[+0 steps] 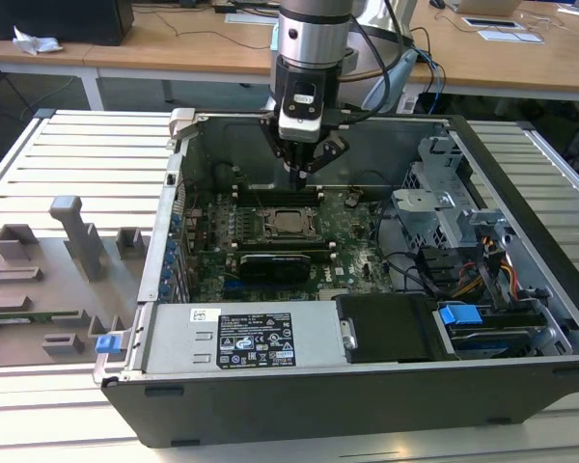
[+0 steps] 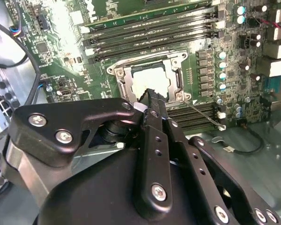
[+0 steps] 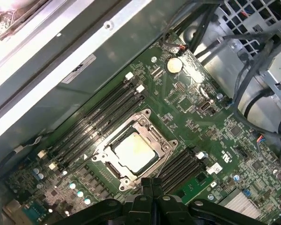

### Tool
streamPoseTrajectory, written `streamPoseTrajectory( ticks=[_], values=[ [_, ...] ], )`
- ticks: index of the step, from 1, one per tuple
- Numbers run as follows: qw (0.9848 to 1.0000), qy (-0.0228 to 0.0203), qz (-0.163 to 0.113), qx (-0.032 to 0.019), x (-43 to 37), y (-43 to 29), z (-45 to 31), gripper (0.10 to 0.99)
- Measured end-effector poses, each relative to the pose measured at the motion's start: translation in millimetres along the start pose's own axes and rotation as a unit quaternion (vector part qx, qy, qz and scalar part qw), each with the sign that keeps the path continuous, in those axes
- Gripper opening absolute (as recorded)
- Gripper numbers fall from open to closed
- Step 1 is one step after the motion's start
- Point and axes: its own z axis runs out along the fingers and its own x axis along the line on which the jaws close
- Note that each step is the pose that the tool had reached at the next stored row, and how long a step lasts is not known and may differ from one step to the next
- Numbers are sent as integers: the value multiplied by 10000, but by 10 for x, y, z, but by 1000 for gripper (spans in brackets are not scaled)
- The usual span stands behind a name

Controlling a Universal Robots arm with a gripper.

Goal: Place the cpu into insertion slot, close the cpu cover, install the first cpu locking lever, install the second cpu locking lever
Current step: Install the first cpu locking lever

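i have the end effector (image 1: 302, 172) hanging inside the open computer case (image 1: 270, 405), low over the motherboard (image 3: 196, 122); in both wrist views its fingertips meet with no gap and nothing between them, so i read it as closed narrow and empty, its tip just beside one edge of the insertion slot (image 3: 99, 155); the cpu (image 3: 132, 151) lies flat in that slot, pale top up, and the cpu cover (image 3: 155, 136) sits down around it like a frame, the chip showing through its window; seating and cover look done to me; in the second wrist view a thin locking lever (image 2: 203, 116) juts from the socket's corner across the memory slots (image 2: 196, 119), and i judge it unlatched; how the other lever stands i cannot tell; on handling, my judgement: the lever is a stiff, springy wire, light, but likely to push back harder as it nears its hook, and smooth and round enough for closed tips to slide off; the place to bear on it is near its free end, away from the hinge; the cover is thin plate that would twist under a skewed push; the cpu and the contacts beneath are fragile, so force belongs on the lever, never on the chip
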Motion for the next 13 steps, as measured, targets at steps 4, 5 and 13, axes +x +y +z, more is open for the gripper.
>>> streamPoseTrajectory(
  ticks=[4, 5, 13],
  values=[
    [9998, -11, -212, -8, 0, 0, 0, 106],
    [9997, -13, -250, -9, 0, 0, 0, 106],
    [9974, -37, -718, -27, 0, 0, 0, 106]
  ],
)
